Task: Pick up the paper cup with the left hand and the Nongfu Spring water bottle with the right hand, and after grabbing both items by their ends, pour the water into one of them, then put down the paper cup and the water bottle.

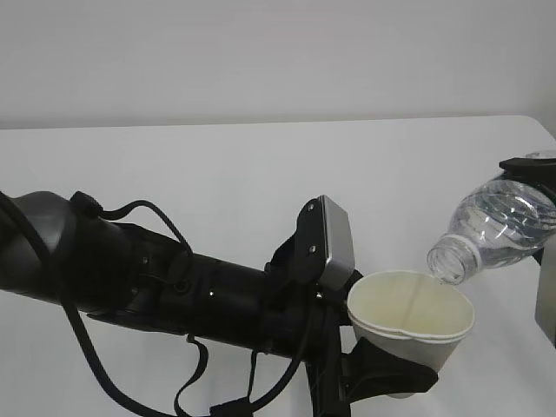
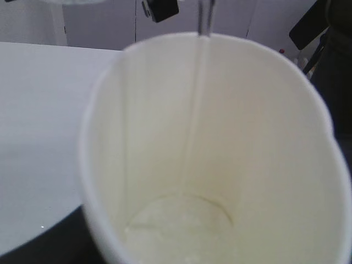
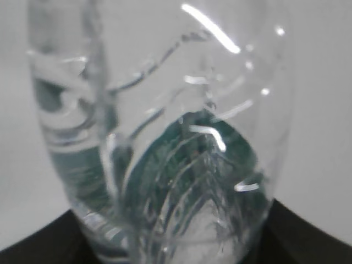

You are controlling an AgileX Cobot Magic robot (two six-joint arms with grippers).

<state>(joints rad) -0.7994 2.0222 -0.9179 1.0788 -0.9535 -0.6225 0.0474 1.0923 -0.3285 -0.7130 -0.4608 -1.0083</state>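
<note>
The paper cup [image 1: 410,323] is held upright off the table, with my left gripper [image 1: 393,369] shut round its lower part. Its rim is squeezed slightly out of round. The Nongfu Spring water bottle [image 1: 497,228] is tilted neck-down to the left, its open mouth [image 1: 445,263] just over the cup's right rim. My right gripper [image 1: 546,228] is shut on the bottle's base end at the frame's right edge. A thin stream of water [image 2: 201,82] runs down the cup's inner wall to a shallow pool [image 2: 181,228] at the bottom. In the right wrist view the bottle [image 3: 165,143] fills the frame.
The white table [image 1: 217,182] stretches behind and to the left of both arms. My bulky black left arm [image 1: 156,278], with loose cables, crosses the lower left of the exterior view. Dark equipment [image 2: 324,49] stands beyond the cup in the left wrist view.
</note>
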